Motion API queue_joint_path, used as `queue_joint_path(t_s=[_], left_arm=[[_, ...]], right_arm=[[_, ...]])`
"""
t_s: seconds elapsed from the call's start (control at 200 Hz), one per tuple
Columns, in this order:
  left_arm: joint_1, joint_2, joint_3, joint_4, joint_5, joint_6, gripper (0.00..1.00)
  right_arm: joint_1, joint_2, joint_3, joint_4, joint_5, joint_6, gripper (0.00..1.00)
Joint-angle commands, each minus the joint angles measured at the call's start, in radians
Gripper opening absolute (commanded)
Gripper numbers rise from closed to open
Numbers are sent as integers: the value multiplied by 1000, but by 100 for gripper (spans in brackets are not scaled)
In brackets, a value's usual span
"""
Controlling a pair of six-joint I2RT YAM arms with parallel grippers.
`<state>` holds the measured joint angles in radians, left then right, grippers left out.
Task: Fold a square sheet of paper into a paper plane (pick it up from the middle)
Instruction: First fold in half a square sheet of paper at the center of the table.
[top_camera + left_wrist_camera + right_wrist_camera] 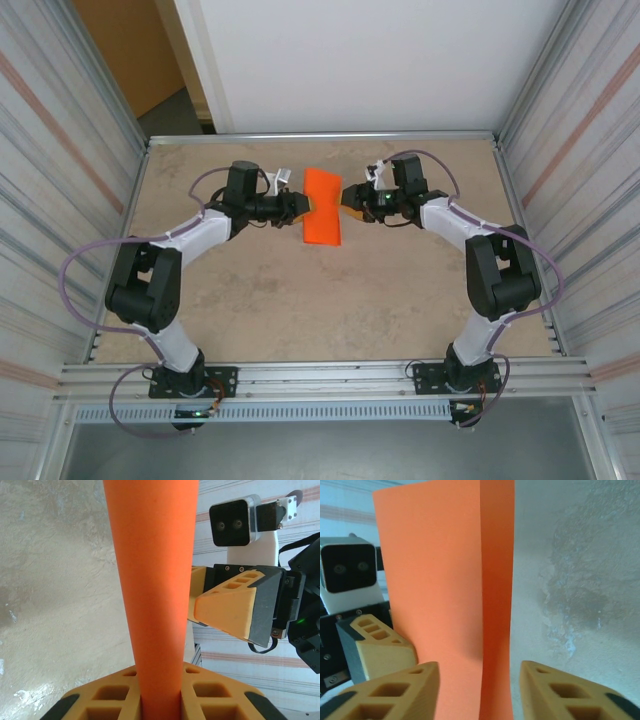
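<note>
While you held the sheet of paper (322, 210) between the two arms, over the far middle of the table (300, 310), your left gripper (293, 207) was pinched tight on it. In the left wrist view the paper ran straight down into the thin gap between those fingers (215, 692), so that side did the holding. Your right gripper (348, 197) was spread wide. The paper stood in the gap between its fingers (395, 690) and was not squeezed. I think you put it there to be ready to grab the paper or press a fold.

The paper was bright orange, thin, smooth and plain. It was doubled over, with a straight line running down it where one layer ended. The fingers were chunky orange wedges with square holes. The table looked like pale, blotchy stone.
</note>
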<state>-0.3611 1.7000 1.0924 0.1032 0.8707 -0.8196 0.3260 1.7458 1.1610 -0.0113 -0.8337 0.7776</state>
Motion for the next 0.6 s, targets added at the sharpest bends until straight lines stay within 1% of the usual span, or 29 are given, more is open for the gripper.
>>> queue_joint_path(t_s=[0.0, 0.16, 0.351, 0.461, 0.596], left_arm=[[4, 10, 26, -11, 16, 4, 20], [4, 12, 25, -4, 22, 2, 20], [2, 14, 20, 1, 22, -4, 20], [2, 17, 20, 6, 24, -8, 20], [2, 20, 19, 10, 23, -16, 20]], right_arm=[[13, -9, 4, 31, -47, 0, 38], [27, 21, 20, 36, -64, 16, 38], [25, 20, -4, 132, -126, 53, 33], [27, 17, -9, 152, -154, 58, 30], [38, 6, -25, 144, -146, 43, 29]])
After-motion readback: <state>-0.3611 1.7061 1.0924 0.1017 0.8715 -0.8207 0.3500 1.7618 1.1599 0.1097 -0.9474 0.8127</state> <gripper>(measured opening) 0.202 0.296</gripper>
